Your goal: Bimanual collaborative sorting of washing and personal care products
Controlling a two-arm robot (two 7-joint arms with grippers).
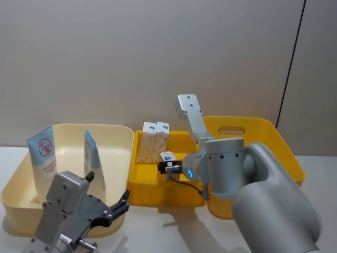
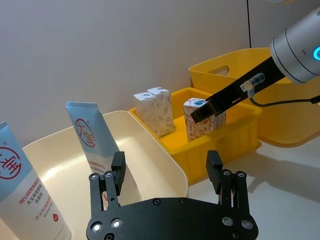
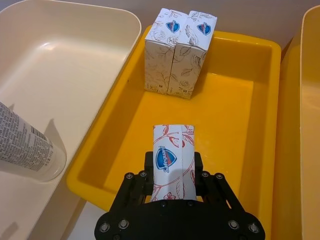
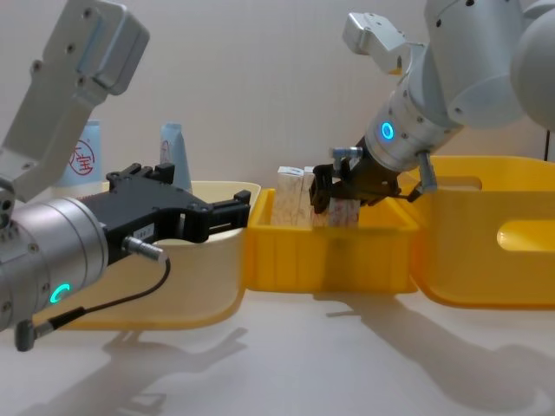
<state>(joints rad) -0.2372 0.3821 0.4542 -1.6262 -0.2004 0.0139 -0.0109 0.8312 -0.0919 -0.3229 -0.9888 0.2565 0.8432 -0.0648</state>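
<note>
Pinching the red-marked carton [image 3: 173, 155] by its two narrow sides, the right gripper [image 3: 173, 163] hangs over the small yellow bin [image 3: 235, 115], near the end of the bin closest to the robot. The carton stands upright between the jaws, its blue oval logo facing up toward the wrist camera. In the chest view its lower part sits below the bin's rim, but whether its base touches the floor is hard to tell from here.

At the far end of the same bin a pair of speckled cartons [image 3: 165, 50] stands upright, side by side and touching, well apart from the held one.

The left gripper [image 2: 166, 162] hovers above the near edge of the cream bin [image 1: 120, 153], its jaws spread wide with nothing between them. Inside that bin two pale blue-and-white tubes stand tilted, cap end down. The logo tube [image 1: 45, 158] on the robot's left shows a red round mark. The second tube [image 1: 95, 158] stands nearer the middle, seen almost edge-on from the head.

The cream bin touches the small yellow bin, and a large yellow bin [image 1: 287, 150] lies on the robot's right. All three rest on the pale table [image 4: 303, 347].
</note>
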